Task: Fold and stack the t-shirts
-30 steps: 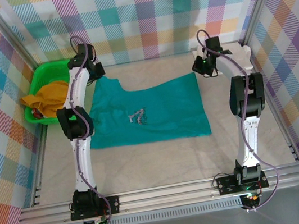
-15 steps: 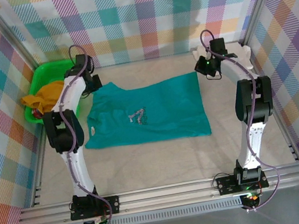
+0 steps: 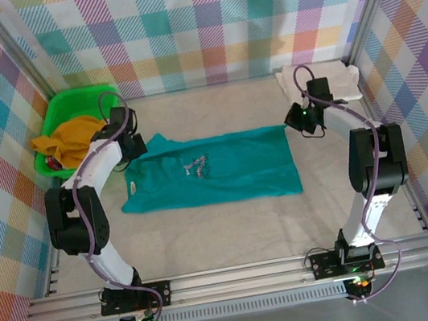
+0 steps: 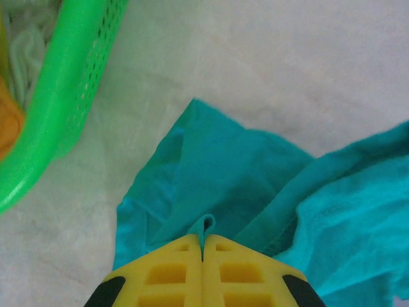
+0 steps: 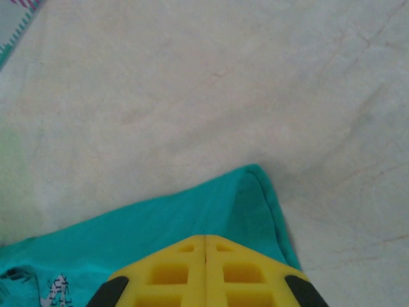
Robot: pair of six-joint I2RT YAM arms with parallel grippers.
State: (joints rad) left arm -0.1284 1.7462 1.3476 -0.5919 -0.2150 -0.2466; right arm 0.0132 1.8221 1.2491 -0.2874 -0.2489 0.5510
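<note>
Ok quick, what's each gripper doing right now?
Left gripper: shut on the teal t-shirt, a pinch of cloth between its tips.
Right gripper: shut, apparently on the same shirt's corner.

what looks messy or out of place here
An orange cloth spills over the rim of the green basket at the far left. The teal t-shirt is bunched and wrinkled at its left end, not lying flat.

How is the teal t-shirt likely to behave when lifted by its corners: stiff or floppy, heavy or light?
Probably floppy: the teal t-shirt bunches into soft folds at the left gripper. Likely light for its size: the thin cloth lies flat on the table. Held at two corners, with the right gripper on the other, its middle would probably sag.
</note>
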